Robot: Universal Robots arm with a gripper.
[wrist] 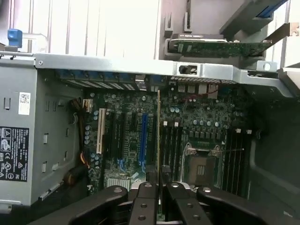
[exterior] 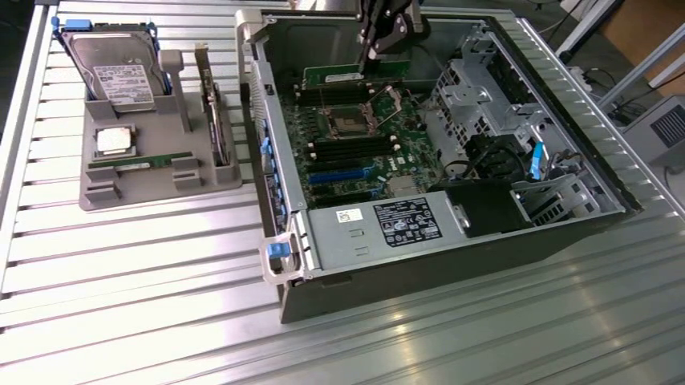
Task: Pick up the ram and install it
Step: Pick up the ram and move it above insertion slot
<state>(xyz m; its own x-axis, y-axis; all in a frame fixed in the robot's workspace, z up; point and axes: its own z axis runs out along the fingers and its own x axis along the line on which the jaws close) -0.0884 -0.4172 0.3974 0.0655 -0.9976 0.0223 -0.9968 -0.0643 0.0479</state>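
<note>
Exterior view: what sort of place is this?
Likely a robot lab or workshop bench for computer assembly: an open computer case on a slatted metal table, a tray of parts beside it, and a gripper holding a ram.

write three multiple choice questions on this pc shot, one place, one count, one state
1. Where is the gripper?
A) over the hard drive
B) over the power supply
C) over the motherboard inside the open case

2. How many ram sticks lie in the grey tray?
A) none
B) one
C) three

3. What is the gripper doing?
A) shut on a ram stick
B) open, empty
C) shut on a chip

Answers:
1 C, it hangs above the board inside the case.
2 B, a single green stick lies there.
3 A, a thin stick stands edge-on between its fingers.
</note>
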